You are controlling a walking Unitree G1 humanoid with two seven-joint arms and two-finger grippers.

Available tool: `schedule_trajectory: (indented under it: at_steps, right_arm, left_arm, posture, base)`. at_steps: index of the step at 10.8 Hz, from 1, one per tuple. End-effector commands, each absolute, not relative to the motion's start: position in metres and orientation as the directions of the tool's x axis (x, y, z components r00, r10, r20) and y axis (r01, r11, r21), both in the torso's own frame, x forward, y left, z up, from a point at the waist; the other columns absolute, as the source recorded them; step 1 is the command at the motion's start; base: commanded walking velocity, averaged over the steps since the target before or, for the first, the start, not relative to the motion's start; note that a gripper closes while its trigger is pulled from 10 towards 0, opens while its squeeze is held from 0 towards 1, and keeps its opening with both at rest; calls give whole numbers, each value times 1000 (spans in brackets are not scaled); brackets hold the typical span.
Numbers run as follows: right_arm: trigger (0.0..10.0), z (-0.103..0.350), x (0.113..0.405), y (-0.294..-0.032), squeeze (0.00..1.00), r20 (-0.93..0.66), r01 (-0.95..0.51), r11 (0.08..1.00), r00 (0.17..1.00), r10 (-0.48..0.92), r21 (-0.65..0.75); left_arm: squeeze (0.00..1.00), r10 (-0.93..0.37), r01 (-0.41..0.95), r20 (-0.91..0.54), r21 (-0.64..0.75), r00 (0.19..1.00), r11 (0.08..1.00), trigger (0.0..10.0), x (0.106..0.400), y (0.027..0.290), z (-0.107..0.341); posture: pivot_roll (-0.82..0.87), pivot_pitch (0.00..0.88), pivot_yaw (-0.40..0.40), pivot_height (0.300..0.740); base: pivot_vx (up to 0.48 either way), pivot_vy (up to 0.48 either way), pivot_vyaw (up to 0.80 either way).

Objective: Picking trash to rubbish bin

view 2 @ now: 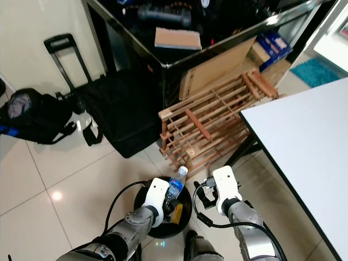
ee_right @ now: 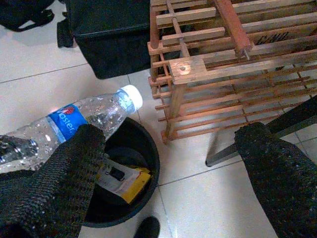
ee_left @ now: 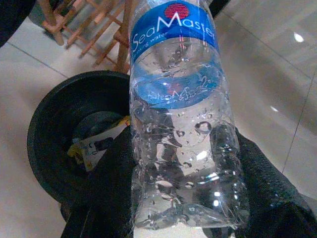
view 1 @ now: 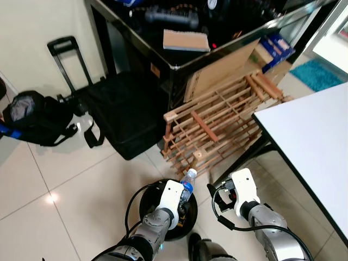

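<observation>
My left gripper point(view 1: 186, 197) is shut on a clear plastic water bottle point(view 1: 188, 181) with a blue label and white cap. The bottle point(ee_left: 181, 124) hangs tilted over the round black rubbish bin point(view 1: 143, 205) on the tiled floor, cap pointing away from me. Inside the bin point(ee_right: 148, 154) lies yellow and white packaging point(ee_right: 122, 179). My right gripper point(view 1: 218, 199) stands open just right of the bin, with nothing between its black fingers point(ee_right: 270, 163).
A wooden slatted rack point(view 1: 217, 119) leans against a black glass table point(view 1: 179, 60) just beyond the bin. A black suitcase point(view 1: 125, 111) and a backpack point(view 1: 32, 117) sit on the floor to the left. A white table point(view 1: 310, 136) with a dark leg point(ee_right: 270, 128) is on the right.
</observation>
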State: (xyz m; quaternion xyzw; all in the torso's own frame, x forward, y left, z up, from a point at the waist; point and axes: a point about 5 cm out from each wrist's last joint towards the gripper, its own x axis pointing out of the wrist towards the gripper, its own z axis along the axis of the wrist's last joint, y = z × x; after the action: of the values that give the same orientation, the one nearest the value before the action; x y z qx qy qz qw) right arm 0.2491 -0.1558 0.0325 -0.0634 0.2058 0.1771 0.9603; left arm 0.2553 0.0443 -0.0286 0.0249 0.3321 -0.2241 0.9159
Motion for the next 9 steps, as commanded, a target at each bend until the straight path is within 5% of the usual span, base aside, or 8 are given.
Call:
schedule_trajectory:
  at_steps: [1,2,3,4,9]
  right_arm:
    - [10000,28,244,-157,0,-443,-357,933,843,306,-36]
    - [10000,29,244,-156,0,-444,-355,934,842,305,-32]
    - [10000,30,245,-154,0,-443,-351,936,844,303,-28]
    - [10000,30,245,-153,0,-442,-346,938,845,302,-22]
    - [10000,30,246,-150,0,-444,-341,940,844,300,-11]
  left_arm:
    - [0,-414,442,-625,-120,662,889,10000,250,33,-29]
    - [0,-405,441,-625,-108,667,891,10000,252,36,-29]
    - [690,-394,441,-624,-87,675,893,10000,254,40,-28]
    - [945,-386,440,-627,-76,676,895,10000,255,43,-29]
    - [949,-389,449,-623,-68,679,891,10000,256,43,-28]
  posture:
    - [-184,276,-41,740]
    - [-182,277,-37,740]
    - [-178,279,-30,740]
    - [-174,280,-25,740]
    - [-169,285,-19,740]
  base:
    - [0,0,0]
    - [0,0,0]
    - [0,0,0]
    - [0,0,0]
    - [0,0,0]
